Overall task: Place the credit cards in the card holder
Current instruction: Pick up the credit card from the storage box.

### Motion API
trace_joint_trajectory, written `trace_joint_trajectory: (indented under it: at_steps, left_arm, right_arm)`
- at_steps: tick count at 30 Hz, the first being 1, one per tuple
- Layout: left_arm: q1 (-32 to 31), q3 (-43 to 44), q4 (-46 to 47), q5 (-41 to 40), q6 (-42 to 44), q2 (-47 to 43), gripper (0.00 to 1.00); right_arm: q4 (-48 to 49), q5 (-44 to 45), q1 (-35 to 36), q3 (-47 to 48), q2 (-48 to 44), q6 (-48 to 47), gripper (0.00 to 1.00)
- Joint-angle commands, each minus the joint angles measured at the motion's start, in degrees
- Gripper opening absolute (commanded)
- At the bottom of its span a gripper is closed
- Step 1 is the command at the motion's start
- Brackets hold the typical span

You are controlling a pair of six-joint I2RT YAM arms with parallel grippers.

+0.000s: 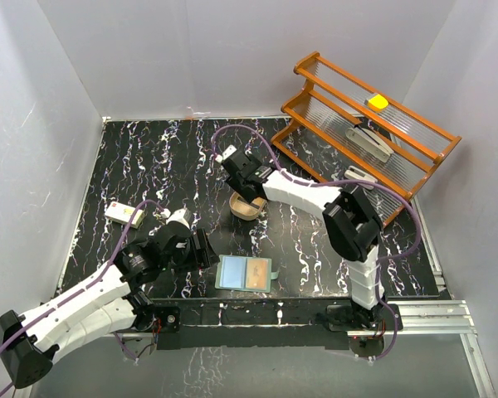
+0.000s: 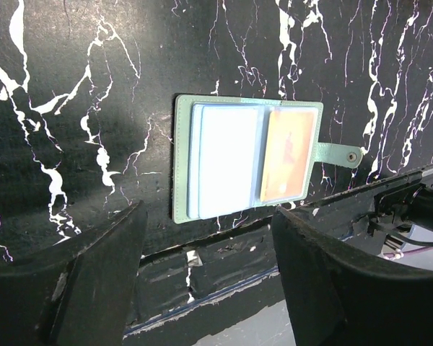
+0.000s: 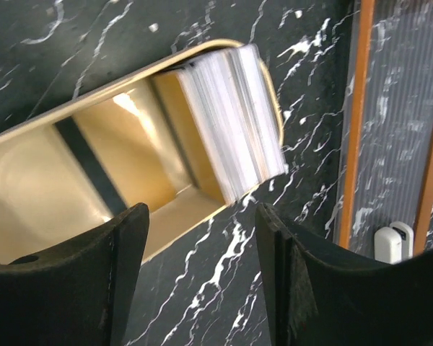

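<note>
The black white-veined worktop [image 1: 315, 249] carries all items. An orange wooden rack [image 1: 373, 124] stands at the far right corner; the articles on its shelves are too small to identify.

The right gripper [image 1: 239, 178] [image 3: 202, 223] hangs above an oval tan tray [image 1: 247, 207] [image 3: 58, 144] near the worktop's centre. Its jaws are spread wide and grip nothing. The wrist view cuts off the tray's left end. The left gripper [image 1: 201, 249] [image 2: 209, 238] sits low at the near left, and its jaws are likewise wide apart and empty.

The card holder [image 1: 245, 274] [image 2: 245, 158] lies opened flat at the near edge of the worktop, between the two arm bases and just right of the left gripper. Its left pocket shows a pale blue-white face. Its right pocket holds an orange card [image 2: 289, 155]. The snap tab [image 2: 339, 153] projects to the right.

The credit cards [image 3: 234, 119] stand on edge as a stack in the tray's right end, leaning on the rim. Only their pale edges show; the faces are hidden. In the top view the gripper largely covers the stack.

A small cream packet [image 1: 123, 213] lies at the far left; its markings are illegible.
</note>
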Motion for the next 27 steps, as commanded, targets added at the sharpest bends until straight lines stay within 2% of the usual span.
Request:
trace_joint_trajectory:
  at_steps: [1,13,22,27]
  left_arm:
    - [-0.2,0.0,0.2,-0.4,1.5,-1.1,0.69]
    - [-0.2,0.8,-0.4,-1.6,3.1,-0.5,0.73]
    - [-0.2,0.4,-0.2,-2.2,2.8,-1.4,0.74]
    - [-0.2,0.1,0.3,-1.8,2.7,-1.0,0.74]
  right_arm:
    - [4.3,2.1,-1.7,5.9,2.3,-3.9,0.59]
    - [5.9,5.9,-2.9,8.6,7.6,-8.3,0.60]
    - [5.6,10.1,-3.0,11.7,8.9,-9.1,0.48]
    - [5.8,8.3,-3.0,11.5,7.1,-8.8,0.39]
